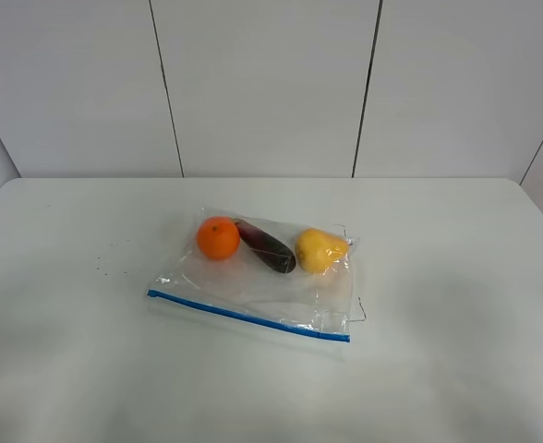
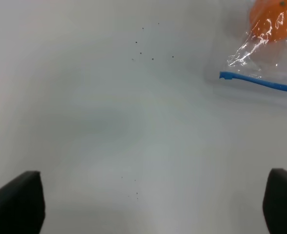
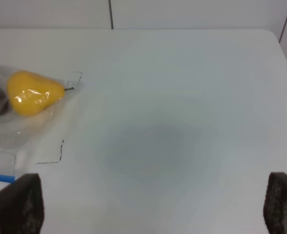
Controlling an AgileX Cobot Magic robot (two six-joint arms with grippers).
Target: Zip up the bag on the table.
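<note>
Clear crinkly bag (image 1: 262, 277), blue zipper strip (image 1: 248, 316), lying flat.

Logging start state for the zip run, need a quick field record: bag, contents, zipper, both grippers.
bag: clear zip bag lying flat near the middle of the table
contents: orange fruit, dark purple piece, yellow fruit, in a row at the bag's far side
zipper: blue strip along the near edge; open or closed cannot be told
left gripper: open, over bare table, touching nothing
right gripper: open, over bare table, touching nothing
</note>
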